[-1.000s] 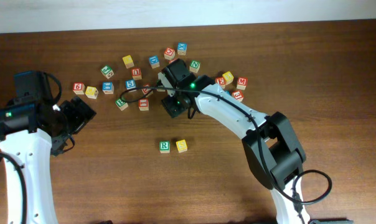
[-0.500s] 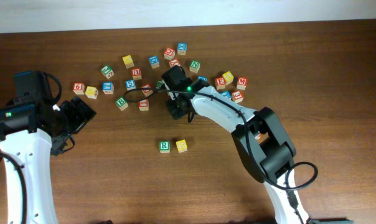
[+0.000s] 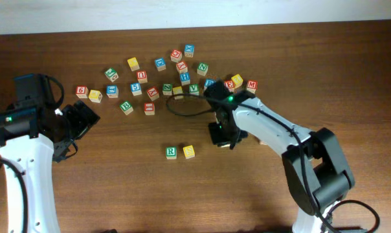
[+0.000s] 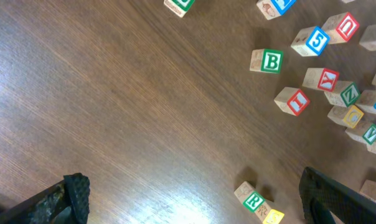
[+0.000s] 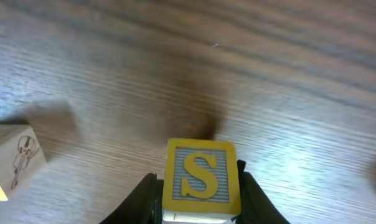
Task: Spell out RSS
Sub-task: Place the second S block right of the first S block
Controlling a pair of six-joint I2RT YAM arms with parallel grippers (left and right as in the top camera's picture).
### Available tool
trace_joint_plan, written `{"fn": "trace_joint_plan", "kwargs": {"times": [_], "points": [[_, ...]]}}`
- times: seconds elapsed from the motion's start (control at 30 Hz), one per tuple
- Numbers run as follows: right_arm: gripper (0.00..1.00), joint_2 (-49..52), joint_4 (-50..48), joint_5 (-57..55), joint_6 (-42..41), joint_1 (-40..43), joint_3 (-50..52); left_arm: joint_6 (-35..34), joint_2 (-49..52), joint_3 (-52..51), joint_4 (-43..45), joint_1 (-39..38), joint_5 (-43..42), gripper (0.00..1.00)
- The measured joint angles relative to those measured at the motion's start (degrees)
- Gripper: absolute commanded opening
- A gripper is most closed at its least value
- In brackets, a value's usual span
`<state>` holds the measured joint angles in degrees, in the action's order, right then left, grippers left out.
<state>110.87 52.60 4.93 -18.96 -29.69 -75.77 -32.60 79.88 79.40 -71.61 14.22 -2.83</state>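
The green R cube and a yellow S cube sit side by side on the table, R on the left. They also show in the left wrist view as the R cube and the S cube. My right gripper is shut on a second yellow S cube, held above the wood just right of the pair. My left gripper is open and empty at the table's left side.
Several loose letter cubes lie scattered at the back, among them a green B cube and a red M cube. A black cable loops above the table along the right arm. A wooden cube sits at the right wrist view's left.
My right gripper has left the cluster of cubes at the back and moved forward and to the right, carrying the S cube toward the R and S pair. The left arm has not moved.
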Motion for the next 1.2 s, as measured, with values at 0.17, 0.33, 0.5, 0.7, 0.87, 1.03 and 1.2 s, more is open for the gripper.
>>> {"fn": "trace_joint_plan", "kwargs": {"times": [0.17, 0.33, 0.5, 0.7, 0.87, 1.03, 1.2], "points": [[0.25, -0.02, -5.77, 1.70, -3.80, -2.10, 0.37, 0.00, 0.00, 0.00, 0.00, 0.00, 0.00, 0.99], [0.27, -0.02, -10.03, -1.29, -5.07, -4.42, 0.76, 0.00, 0.00, 0.00, 0.02, 0.00, 0.00, 0.99], [0.40, -0.02, -9.55, -4.04, -7.96, -10.23, 4.00, 0.00, 0.00, 0.00, 0.00, 0.00, 0.00, 0.99], [0.42, -0.02, -8.98, -4.04, -9.55, -10.27, 4.00, 0.00, 0.00, 0.00, 0.00, 0.00, 0.00, 0.99], [0.36, -0.02, -9.35, 0.42, -9.55, -10.27, 4.00, 0.00, 0.00, 0.00, 0.00, 0.00, 0.00, 0.99], [0.41, -0.02, -7.69, 1.70, -9.73, -10.29, 3.98, 0.00, 0.00, 0.00, 0.00, 0.00, 0.00, 0.99], [0.49, -1.84, 0.13, 1.88, -9.75, -10.27, 0.22, 0.00, 0.00, 0.00, 0.02, 0.00, 0.00, 0.99]]}}
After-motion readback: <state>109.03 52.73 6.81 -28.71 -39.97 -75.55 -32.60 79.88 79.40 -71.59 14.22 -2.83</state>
